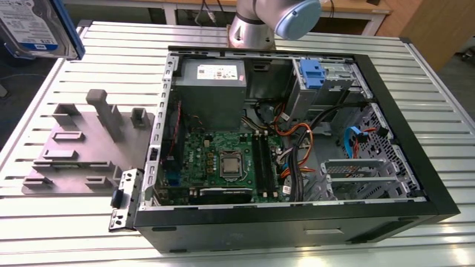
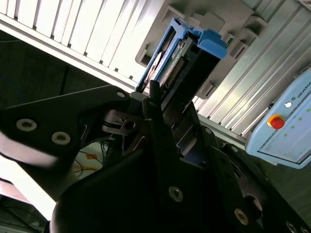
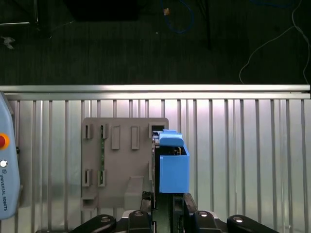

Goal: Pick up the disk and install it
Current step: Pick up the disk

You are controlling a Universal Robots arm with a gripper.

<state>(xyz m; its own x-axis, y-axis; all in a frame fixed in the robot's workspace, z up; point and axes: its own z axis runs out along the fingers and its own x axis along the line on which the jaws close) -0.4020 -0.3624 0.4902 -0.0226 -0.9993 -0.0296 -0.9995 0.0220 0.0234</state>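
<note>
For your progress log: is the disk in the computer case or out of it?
Out. The hand grips the disk over the slatted table, away from the open case.

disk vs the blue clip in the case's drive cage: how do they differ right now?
The disk shows a silver labelled body in a blue frame; the blue clip is bare blue plastic. The disk is outside the computer case, held in the gripper up over the grey fixture; the blue clip sits in the drive cage inside the computer case. Both share the same bright blue plastic.
</note>
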